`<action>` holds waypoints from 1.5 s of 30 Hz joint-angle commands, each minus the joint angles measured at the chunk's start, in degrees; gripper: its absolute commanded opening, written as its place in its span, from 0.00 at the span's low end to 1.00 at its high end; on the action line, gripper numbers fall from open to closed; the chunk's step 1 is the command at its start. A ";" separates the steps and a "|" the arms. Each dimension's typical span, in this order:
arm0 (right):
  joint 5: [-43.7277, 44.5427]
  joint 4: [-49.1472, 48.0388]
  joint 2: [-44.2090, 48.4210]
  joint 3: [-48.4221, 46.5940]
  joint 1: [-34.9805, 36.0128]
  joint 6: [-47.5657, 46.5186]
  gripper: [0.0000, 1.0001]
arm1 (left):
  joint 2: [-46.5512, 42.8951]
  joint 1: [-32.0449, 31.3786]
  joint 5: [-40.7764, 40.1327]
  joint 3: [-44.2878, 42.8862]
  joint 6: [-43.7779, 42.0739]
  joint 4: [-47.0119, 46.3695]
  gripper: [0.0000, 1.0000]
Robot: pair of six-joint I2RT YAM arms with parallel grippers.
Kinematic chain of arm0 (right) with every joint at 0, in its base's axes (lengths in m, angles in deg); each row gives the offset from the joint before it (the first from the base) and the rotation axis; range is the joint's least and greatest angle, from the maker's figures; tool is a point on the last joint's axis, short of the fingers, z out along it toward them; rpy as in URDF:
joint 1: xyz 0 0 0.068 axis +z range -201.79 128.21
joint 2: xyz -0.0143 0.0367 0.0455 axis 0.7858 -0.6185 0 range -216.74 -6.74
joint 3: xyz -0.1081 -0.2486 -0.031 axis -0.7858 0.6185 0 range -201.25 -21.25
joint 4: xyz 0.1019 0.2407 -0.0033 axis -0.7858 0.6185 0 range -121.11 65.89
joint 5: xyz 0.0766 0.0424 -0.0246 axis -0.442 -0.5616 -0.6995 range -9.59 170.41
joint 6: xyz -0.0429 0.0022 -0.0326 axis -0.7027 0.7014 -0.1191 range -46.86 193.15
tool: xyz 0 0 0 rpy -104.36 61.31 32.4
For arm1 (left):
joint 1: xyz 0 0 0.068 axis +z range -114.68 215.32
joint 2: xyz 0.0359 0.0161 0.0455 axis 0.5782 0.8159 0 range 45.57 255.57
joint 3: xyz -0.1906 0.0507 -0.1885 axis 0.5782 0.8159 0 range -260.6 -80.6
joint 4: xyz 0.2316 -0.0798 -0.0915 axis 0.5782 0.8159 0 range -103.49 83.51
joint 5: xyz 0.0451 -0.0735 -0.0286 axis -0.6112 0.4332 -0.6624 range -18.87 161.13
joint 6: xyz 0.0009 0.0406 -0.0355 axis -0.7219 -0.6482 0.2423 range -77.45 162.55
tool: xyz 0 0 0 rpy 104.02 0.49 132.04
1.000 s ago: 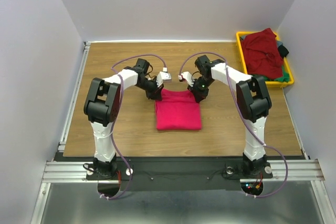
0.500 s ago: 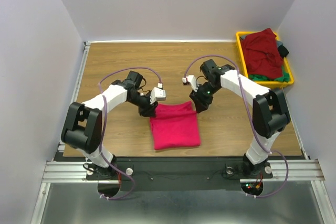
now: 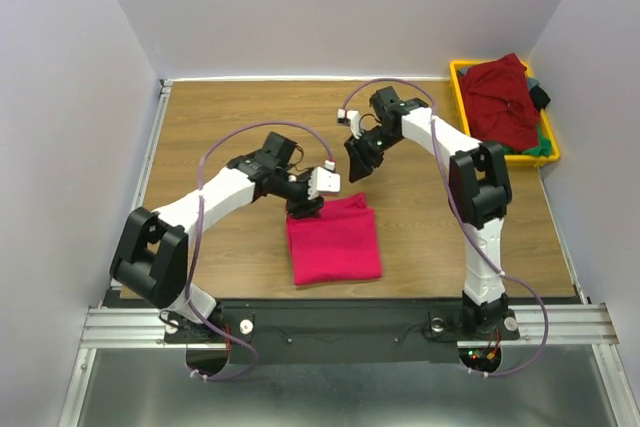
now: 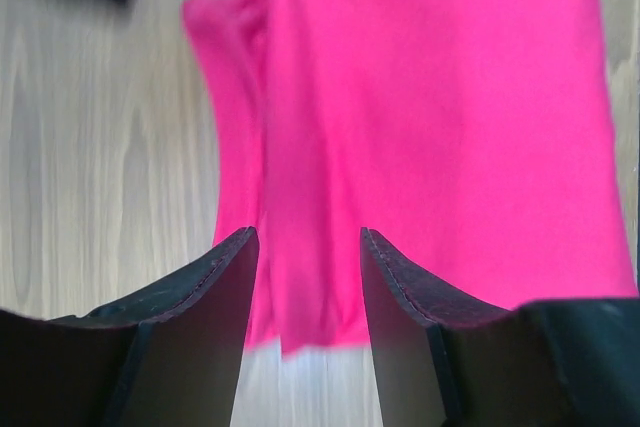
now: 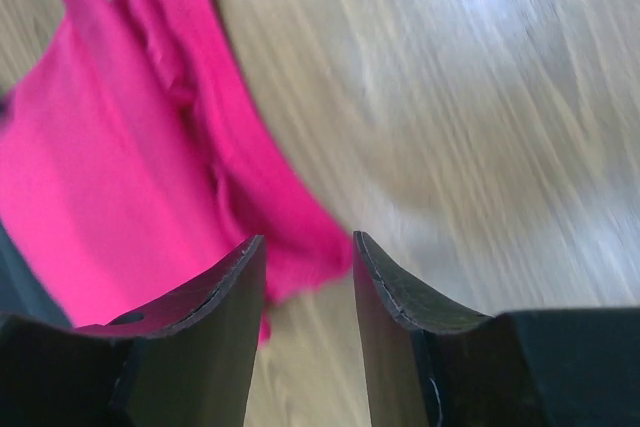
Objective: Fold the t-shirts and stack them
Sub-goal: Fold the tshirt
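The left pincer (image 4: 305, 237) is hovering with jaws partly apart, gripping nothing; the folded crimson cloth t-shirt (image 3: 335, 242) is lying flat just beneath and ahead of it on the brown wooden table (image 3: 200, 127). The right pincer (image 5: 308, 242) is also hanging half open and empty, the shirt's rumpled edge lying below it, to its left.

One folded crimson cloth t-shirt (image 3: 333, 239) lies on one brown wooden table (image 3: 220, 117). One yellow plastic bin (image 3: 458, 72) holds one maroon cloth t-shirt (image 3: 500, 102) on top. The green cloth (image 3: 542, 148) and dark cloth (image 3: 540, 97) beneath cannot be counted. There are two white-and-black robot arms (image 3: 215, 197).
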 commanded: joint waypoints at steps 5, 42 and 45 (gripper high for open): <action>-11.27 -6.62 -8.52 -4.88 2.50 8.35 0.45 | 7.39 -6.16 -4.02 -3.53 4.69 -8.38 0.57; -17.17 -12.61 -16.09 8.76 4.00 11.08 0.13 | 10.46 -4.15 -11.49 -5.28 2.23 -11.82 0.00; -12.61 -12.52 -14.96 7.26 3.47 11.43 0.18 | 12.40 -2.83 -11.76 -5.64 1.79 -12.61 0.00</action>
